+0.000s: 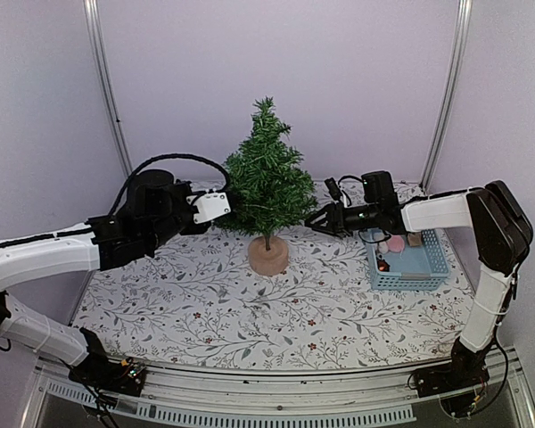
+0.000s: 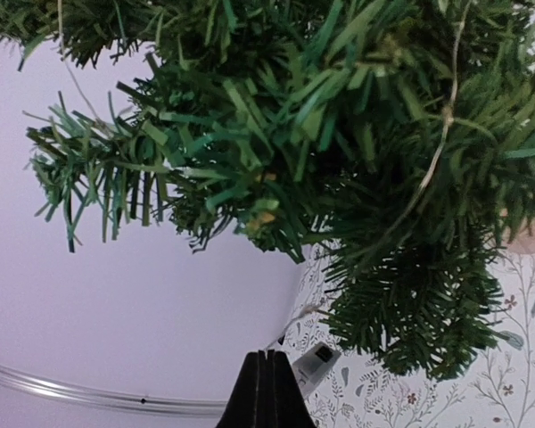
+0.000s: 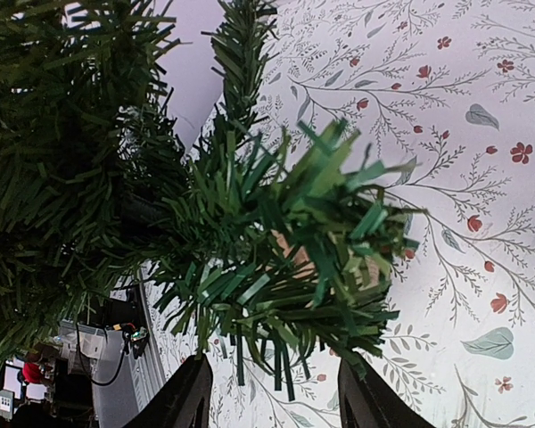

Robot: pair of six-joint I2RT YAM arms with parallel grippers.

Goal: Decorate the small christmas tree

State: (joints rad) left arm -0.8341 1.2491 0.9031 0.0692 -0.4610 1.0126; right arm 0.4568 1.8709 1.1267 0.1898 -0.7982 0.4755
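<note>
The two arm bases sit at the near edge of the table (image 1: 205,312), which is covered by a white cloth printed with leafy sprigs and small red flowers.

The left arm (image 1: 53,250) comes in from the near left corner. It bends low and runs its forearm across to the left side of the small christmas tree (image 1: 267,178). The left tool (image 2: 266,361) is at the tree's lower left branches with its fingers (image 2: 250,401) pressed flat together. Nothing can be made out between them. A thin tan cord (image 2: 444,134) threads through the needles just beyond it.

The right arm (image 1: 481,267) rises from the near right corner, folds at a high elbow and holds its forearm level toward the tree's right side. The right tool (image 3: 272,379) is about half spread, with a branch tip lying in the gap. Neither finger (image 3: 183,397) is seen pinching it.

The tree stands upright on its round wooden base (image 1: 267,256), at mid-table between the two tools. A blue basket (image 1: 437,259) holding small pink and brown items sits to the tree's right. Behind the tree are pale lilac walls (image 1: 357,71) and metal poles (image 1: 107,89).
</note>
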